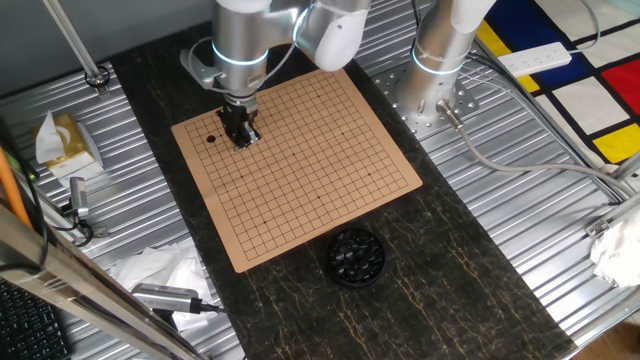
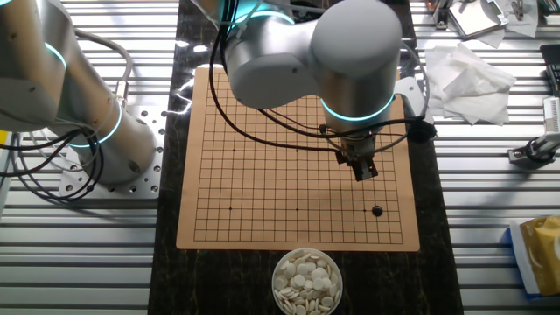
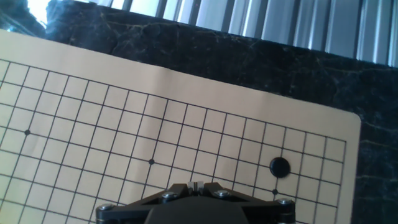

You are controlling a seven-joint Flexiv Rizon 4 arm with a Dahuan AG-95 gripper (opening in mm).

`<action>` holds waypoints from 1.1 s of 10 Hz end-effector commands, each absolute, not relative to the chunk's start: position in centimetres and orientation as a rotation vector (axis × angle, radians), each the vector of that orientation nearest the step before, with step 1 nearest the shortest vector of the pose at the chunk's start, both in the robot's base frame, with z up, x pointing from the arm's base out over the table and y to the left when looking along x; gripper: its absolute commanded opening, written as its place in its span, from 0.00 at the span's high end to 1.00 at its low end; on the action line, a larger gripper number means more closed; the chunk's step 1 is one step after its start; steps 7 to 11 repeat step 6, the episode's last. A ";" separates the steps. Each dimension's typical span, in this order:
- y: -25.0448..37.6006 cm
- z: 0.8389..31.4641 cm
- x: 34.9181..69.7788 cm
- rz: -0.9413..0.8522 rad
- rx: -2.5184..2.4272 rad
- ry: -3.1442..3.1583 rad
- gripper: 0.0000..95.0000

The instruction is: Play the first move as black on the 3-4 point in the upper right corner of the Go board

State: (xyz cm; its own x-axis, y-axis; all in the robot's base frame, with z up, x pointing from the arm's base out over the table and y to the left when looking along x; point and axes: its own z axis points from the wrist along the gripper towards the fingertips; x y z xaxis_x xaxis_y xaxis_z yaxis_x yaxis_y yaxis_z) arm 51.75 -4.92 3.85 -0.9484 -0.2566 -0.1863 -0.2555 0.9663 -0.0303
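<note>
One black stone (image 1: 211,139) lies alone on the tan Go board (image 1: 330,150), near a corner. It also shows in the other fixed view (image 2: 377,210) and in the hand view (image 3: 280,166), on a crossing one step from a star dot (image 3: 275,191). My gripper (image 1: 243,135) hangs over the board a few squares from the stone, apart from it; it also shows in the other fixed view (image 2: 365,171). In the hand view its fingertips (image 3: 196,184) are pressed together with nothing between them.
A black bowl of black stones (image 1: 356,256) stands off the board's near edge. A bowl of white stones (image 2: 306,280) stands beyond the opposite edge. Crumpled tissues (image 2: 468,79), a tissue box (image 1: 65,140) and tools lie on the ribbed metal table around the dark mat.
</note>
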 end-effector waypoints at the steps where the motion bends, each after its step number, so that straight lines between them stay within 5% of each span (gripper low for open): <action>1: -4.9 3.8 51.8 -0.011 -0.375 2.929 1.00; 11: -4.8 3.7 51.8 -0.024 -0.371 2.928 1.00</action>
